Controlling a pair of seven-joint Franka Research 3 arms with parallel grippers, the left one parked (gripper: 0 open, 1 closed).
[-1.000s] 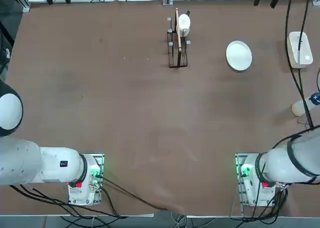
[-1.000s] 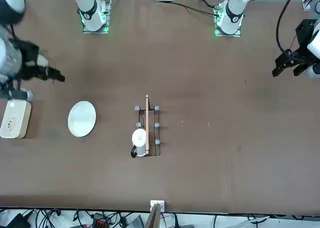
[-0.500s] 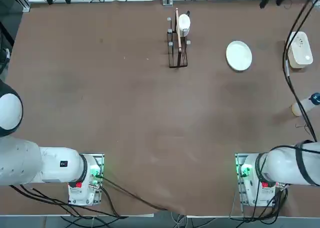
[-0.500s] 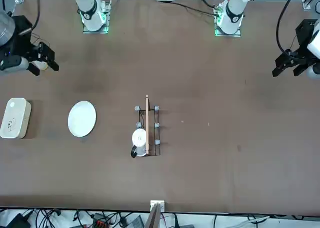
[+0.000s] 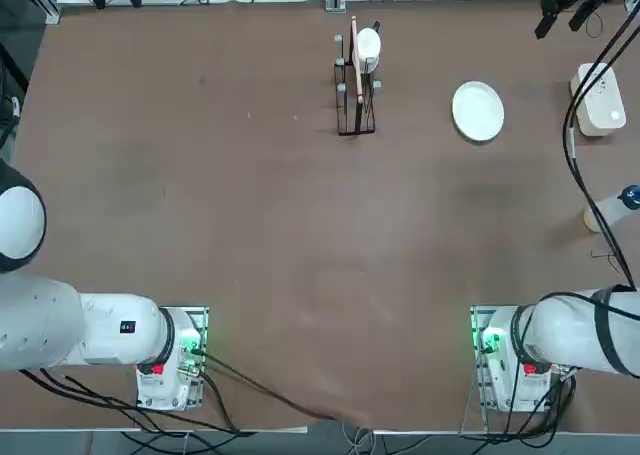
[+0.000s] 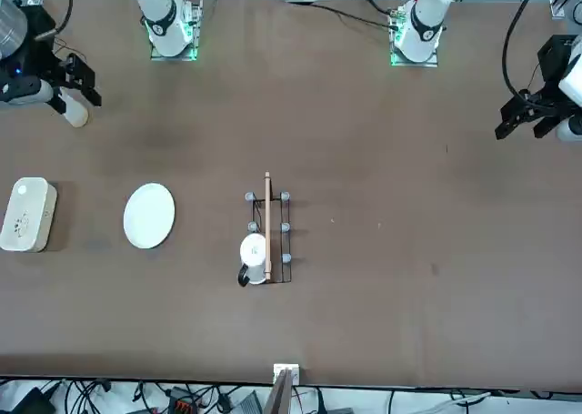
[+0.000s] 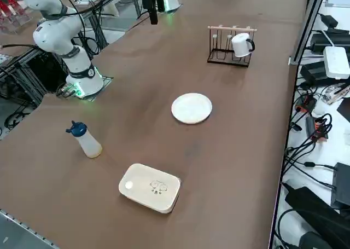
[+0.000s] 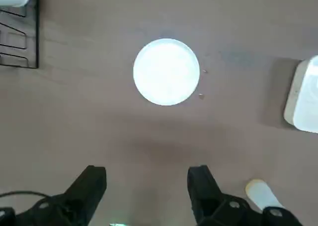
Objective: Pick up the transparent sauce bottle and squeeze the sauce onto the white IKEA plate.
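The transparent sauce bottle, slim and whitish with a dark blue cap, stands upright near the table's right edge. In the front view its top is covered by my right gripper, and only its lower body shows. The white IKEA plate lies flat and bare, further out than the bottle. My right gripper hangs open high above the table, holding nothing. In the wrist view the plate lies ahead of the fingers, with the bottle beside one finger.
A white rounded-rectangular box lies near the right edge beyond the bottle. A dark wire rack holding a white mug stands at the far middle. Cables hang from the right arm.
My right gripper, open throughout, has swung from over the white box back toward the bottle's side of the table. The bottle, plate and box have stayed put.
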